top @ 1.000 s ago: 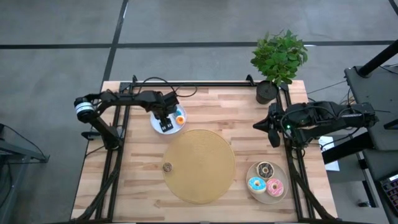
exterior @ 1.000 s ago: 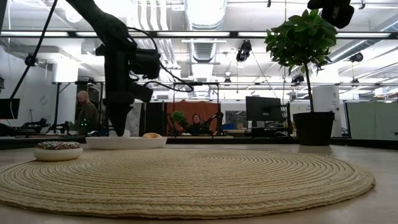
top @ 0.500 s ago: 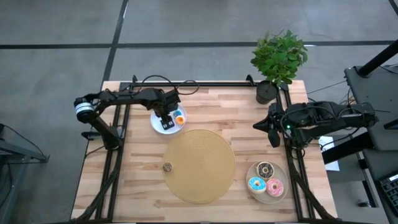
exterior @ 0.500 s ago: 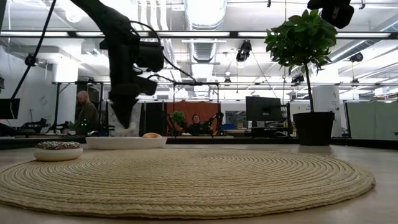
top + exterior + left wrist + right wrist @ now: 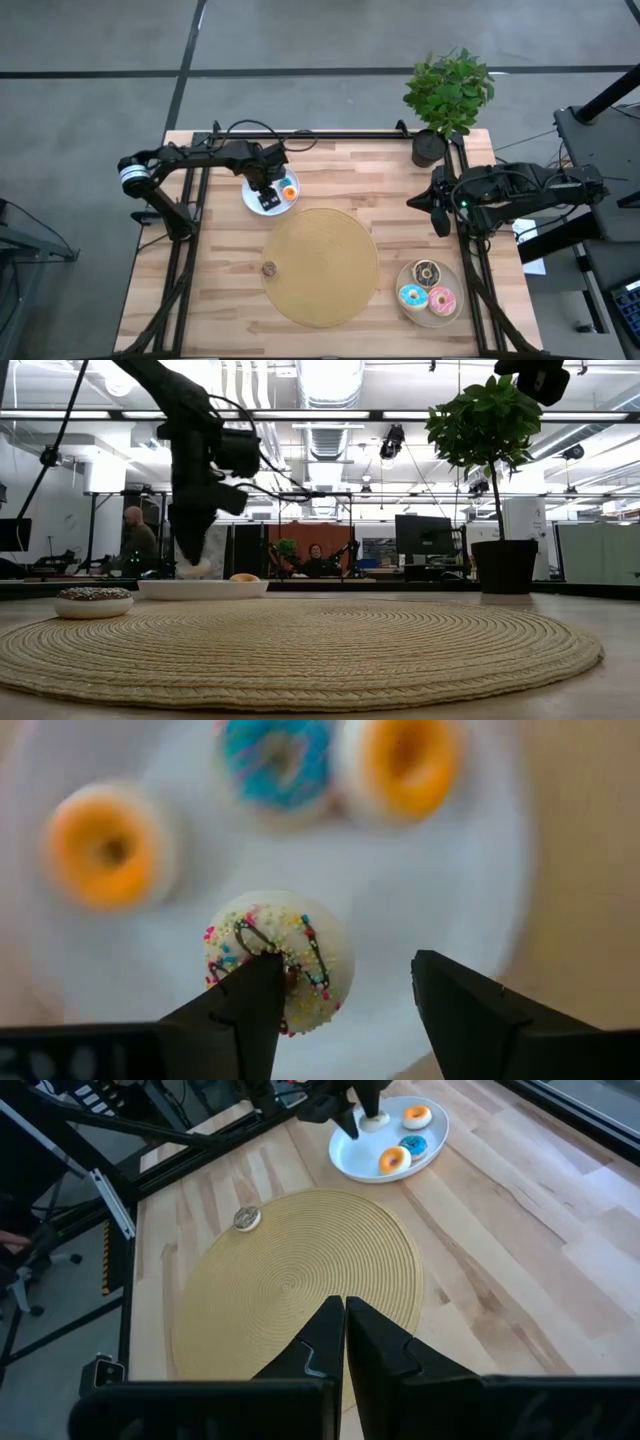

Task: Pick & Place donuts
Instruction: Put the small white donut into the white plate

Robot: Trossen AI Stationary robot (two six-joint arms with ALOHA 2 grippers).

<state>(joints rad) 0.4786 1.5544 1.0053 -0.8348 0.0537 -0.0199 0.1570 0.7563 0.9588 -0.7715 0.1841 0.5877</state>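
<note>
The left gripper [image 5: 345, 1000], jaws part open, hangs over the round white plate [image 5: 254, 200] at the table's ten o'clock. The plate holds four small toy donuts [image 5: 280, 960]: one white sprinkled, two orange, one blue. The right gripper [image 5: 345, 1335], closed, waits at three o'clock.

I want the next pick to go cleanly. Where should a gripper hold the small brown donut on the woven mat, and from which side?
Grip the brown donut across its outer rim, coming straight down from above. It lies flat and alone near the mat's left edge, so opposite sides look free to pinch.
</note>
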